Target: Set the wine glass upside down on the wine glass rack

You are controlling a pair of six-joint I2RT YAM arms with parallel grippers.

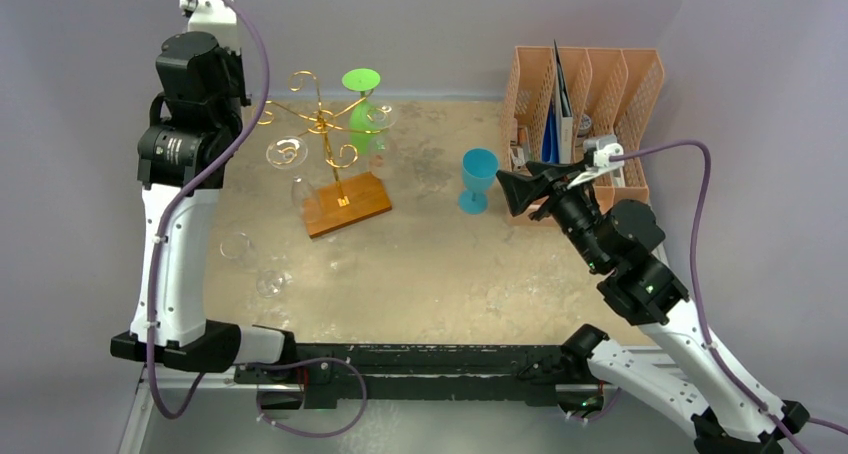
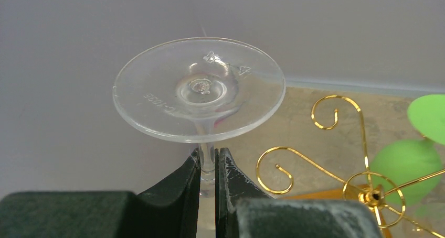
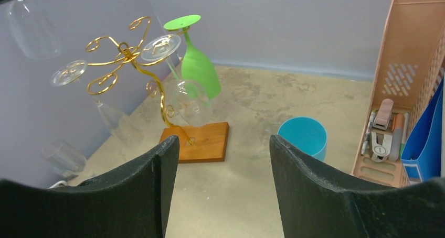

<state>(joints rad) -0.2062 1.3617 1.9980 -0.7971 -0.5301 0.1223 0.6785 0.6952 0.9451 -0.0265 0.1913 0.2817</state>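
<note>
The wine glass (image 2: pixel 199 88) at the centre of the left wrist view is gleaming like clear, glossy plastic. The rack (image 1: pixel 323 124) is shining as thin gold metal wire over a smooth brown wooden base (image 1: pixel 346 204). The left claw (image 2: pixel 209 158) is looking matt black and scuffed, and the desk (image 1: pixel 430 264) is showing a mottled, matt beige.

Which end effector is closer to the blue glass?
Right. The right end effector hovers just beside the blue glass; the left end effector is beyond the gold rack, holding a clear glass by its stem.
</note>
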